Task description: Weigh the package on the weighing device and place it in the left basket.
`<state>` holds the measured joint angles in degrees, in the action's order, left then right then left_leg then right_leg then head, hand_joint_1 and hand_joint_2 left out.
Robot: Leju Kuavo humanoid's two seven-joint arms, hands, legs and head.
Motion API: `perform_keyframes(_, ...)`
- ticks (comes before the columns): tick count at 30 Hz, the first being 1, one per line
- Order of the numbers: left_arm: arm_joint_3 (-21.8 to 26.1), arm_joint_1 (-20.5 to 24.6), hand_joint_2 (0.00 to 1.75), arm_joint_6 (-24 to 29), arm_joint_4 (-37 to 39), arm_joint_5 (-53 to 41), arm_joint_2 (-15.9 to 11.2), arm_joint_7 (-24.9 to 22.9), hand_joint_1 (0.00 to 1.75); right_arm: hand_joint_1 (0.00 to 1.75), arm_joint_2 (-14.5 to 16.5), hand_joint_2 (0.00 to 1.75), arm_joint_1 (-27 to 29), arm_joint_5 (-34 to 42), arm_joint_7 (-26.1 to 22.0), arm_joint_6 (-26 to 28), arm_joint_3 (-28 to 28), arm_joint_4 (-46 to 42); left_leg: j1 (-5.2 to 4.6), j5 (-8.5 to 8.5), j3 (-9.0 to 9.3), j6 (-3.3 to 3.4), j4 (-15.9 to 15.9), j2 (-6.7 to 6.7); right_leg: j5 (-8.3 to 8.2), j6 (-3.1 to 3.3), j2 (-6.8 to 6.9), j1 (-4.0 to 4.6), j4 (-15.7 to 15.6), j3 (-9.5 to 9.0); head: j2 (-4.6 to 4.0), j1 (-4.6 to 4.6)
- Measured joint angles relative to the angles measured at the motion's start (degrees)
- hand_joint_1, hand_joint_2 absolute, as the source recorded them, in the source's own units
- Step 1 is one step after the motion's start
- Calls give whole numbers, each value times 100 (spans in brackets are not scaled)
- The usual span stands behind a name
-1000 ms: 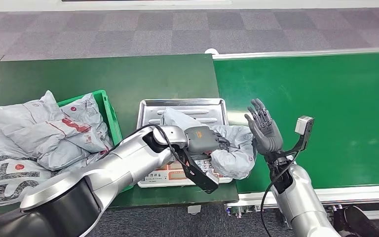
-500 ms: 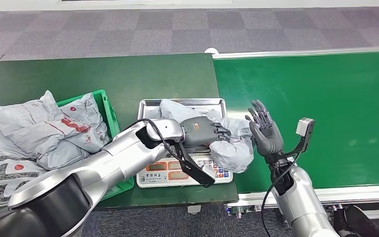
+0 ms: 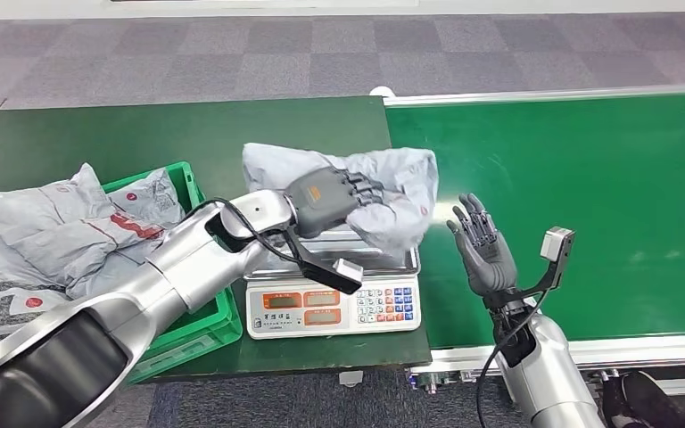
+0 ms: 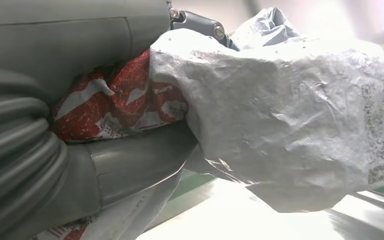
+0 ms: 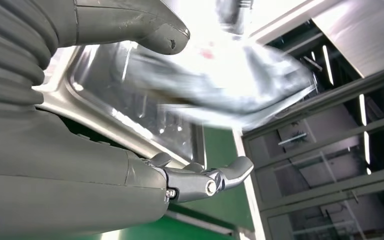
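Observation:
My left hand [image 3: 330, 196] grips a crumpled grey plastic package [image 3: 397, 187] and holds it in the air above the weighing scale [image 3: 330, 308]. The package's red print lies against my left hand [image 4: 55, 75], and the grey package [image 4: 290, 115] bulges past the fingers. The scale's steel tray [image 3: 391, 259] is mostly hidden under the package and my arm. The green basket [image 3: 198, 325] stands left of the scale, piled with several grey packages [image 3: 62, 232]. My right hand [image 3: 482, 254] stands upright and open to the right of the scale, holding nothing. The right wrist view shows the blurred package [image 5: 220, 80] over the tray [image 5: 105, 95].
The scale and basket sit on a dark green table [image 3: 143, 134]. A bright green conveyor belt [image 3: 589, 178] runs to the right, bordered by a metal rail [image 3: 589, 349] at its near edge. Packages in the basket spill over its left side.
My left hand has lifted the grey package off the scale tray and carried it up and slightly back. The right hand has stayed open beside the scale, shifting only slightly.

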<state>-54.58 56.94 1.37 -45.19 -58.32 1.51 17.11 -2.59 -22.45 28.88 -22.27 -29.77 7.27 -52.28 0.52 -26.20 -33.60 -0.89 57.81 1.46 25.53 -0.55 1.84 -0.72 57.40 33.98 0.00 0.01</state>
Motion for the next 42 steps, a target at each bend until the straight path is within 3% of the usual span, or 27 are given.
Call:
perform_keyframes(5, 724, -92, 175, 769, 145, -874, -412, -1143, 175, 0, -29, 175, 129, 4, 21, 3, -137, -109, 1, 1, -1, -2, -1, 12, 0, 1, -10, 2, 3, 6, 0, -1)
perform_keyframes(9, 1473, -308, 175, 981, 284, -1207, -838, -1516, 175, 0, -41, 175, 147, 3, 21, -1, -251, -115, 1, 3, 0, -4, -2, 25, 0, 2, -22, 3, 9, 14, 0, 0)
perform_keyframes(13, 2072, -603, 175, 1006, 268, -1456, -1194, -1613, 175, 0, -55, 175, 181, -7, 25, -1, -360, -131, 2, 3, -5, -5, -2, 26, 1, 3, -22, 4, 9, 22, 0, -2)
perform_keyframes(18, 2401, -785, 175, 1001, 197, -1601, -1342, -1700, 175, 0, -63, 175, 193, -19, 30, 1, -413, -147, 1, 4, -19, -4, -2, 10, 2, 4, -5, -5, 8, 22, 0, 1)
perform_keyframes(23, 2909, -1163, 175, 1079, -45, -1944, -1569, -2181, 175, 0, -64, 175, 273, -77, -16, 32, -484, -147, -1, 0, -17, -2, -2, 29, 1, 2, -28, -10, 8, 30, 0, -1)
perform_keyframes(28, 3673, -1984, 175, 1048, -714, -2237, -1923, -2464, 175, 0, -65, 175, 482, -151, -147, 54, -598, -181, 1, -4, -19, -8, -3, 32, 6, 10, -33, 2, 8, 39, 0, -1)
perform_keyframes(35, 4537, -3076, 175, 481, -2179, -2354, -2412, -2498, 175, 0, -84, 175, 826, -92, -90, 61, -767, -362, 4, -14, -21, -20, -6, 60, 10, 15, -59, 7, 9, 50, 0, -1)
perform_keyframes(42, 4971, -3544, 175, 293, -2963, -2260, -2649, -2435, 175, 0, -97, 175, 887, -86, -84, 57, -793, -401, 4, -14, -21, -20, -6, 59, 9, 15, -59, 7, 9, 50, 0, -1)
